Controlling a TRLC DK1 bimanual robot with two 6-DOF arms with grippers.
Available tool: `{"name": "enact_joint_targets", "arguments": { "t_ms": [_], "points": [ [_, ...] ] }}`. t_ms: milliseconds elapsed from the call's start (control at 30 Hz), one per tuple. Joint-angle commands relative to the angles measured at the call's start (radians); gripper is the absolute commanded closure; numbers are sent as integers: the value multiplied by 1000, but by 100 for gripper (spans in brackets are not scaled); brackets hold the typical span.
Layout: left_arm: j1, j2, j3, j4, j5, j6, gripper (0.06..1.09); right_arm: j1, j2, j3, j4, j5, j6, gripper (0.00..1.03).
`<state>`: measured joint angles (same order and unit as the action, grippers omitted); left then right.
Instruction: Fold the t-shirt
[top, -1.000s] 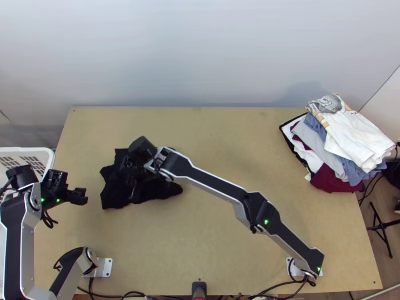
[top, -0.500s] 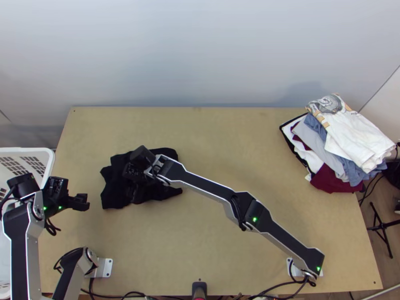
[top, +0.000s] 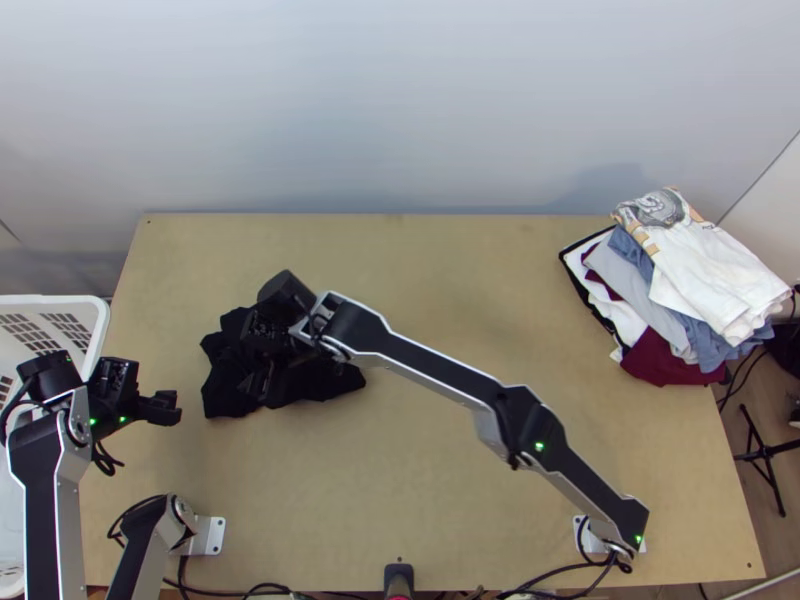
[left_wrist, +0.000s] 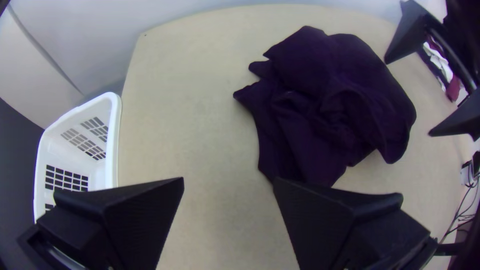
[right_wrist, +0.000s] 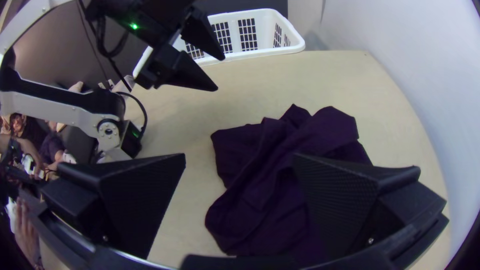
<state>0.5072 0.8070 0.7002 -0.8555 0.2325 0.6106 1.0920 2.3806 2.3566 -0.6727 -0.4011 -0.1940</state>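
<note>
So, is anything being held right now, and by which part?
Nothing: the left gripper and right gripper are both open, and the dark cloth lies bunched on the table.

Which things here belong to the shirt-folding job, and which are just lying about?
Job:
- dark t-shirt, bunched
- right gripper, over it
- left gripper, off to one side

Lying about:
- white basket, far left
- clothes pile, far right

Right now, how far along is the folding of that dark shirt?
Done: the shirt lies on the table, bunched. In hand: nothing; the right gripper is open over it, the left gripper open beside it. Remaining: seemingly all the spreading and folding, as no neat fold shows.
</note>
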Motion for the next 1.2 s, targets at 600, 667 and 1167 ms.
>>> {"name": "enact_joint_targets", "arguments": {
  "t_ms": [600,667,1167],
  "points": [
    [-753,581,341,352,-170,-336,21,-208,-29,-280,18,4,21,100],
    [-782,580,328,351,-170,-336,21,-210,-29,-286,18,4,18,100],
    [-693,592,56,360,-188,-123,21,-181,25,-246,5,4,15,100]
  ]
}}
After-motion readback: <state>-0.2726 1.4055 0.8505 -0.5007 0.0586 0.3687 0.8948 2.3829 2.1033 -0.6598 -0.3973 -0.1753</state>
